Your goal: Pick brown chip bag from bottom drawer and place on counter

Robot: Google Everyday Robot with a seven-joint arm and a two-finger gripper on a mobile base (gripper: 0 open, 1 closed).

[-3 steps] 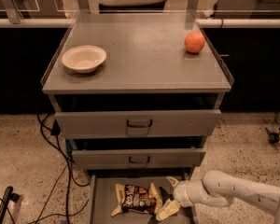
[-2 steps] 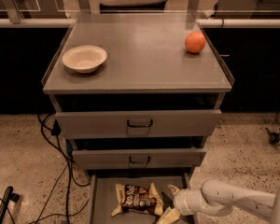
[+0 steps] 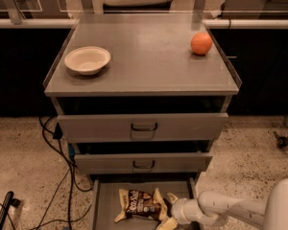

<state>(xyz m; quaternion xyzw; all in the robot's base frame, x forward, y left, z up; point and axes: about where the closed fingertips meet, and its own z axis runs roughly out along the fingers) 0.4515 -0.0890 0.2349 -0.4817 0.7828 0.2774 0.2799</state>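
Observation:
The brown chip bag [image 3: 140, 205] lies flat on the floor of the bottom drawer [image 3: 103, 200], which is pulled out at the foot of the cabinet. My gripper [image 3: 167, 210] reaches in low from the right, inside the drawer. It is open, with one cream finger [image 3: 172, 197] behind and one in front of the bag's right end. The bag's right end sits between or just at the fingertips; I cannot tell if they touch it. The counter [image 3: 149, 56] is the grey cabinet top above.
A cream bowl [image 3: 87, 59] stands on the counter's left side and an orange [image 3: 201, 43] at its back right. Two handled drawers [image 3: 143, 127] are slightly pulled out above the bottom one. Cables [image 3: 62, 176] lie on the floor to the left.
My gripper has moved left and lower in the drawer, closing up to the bag's right end. The bag has not visibly moved.

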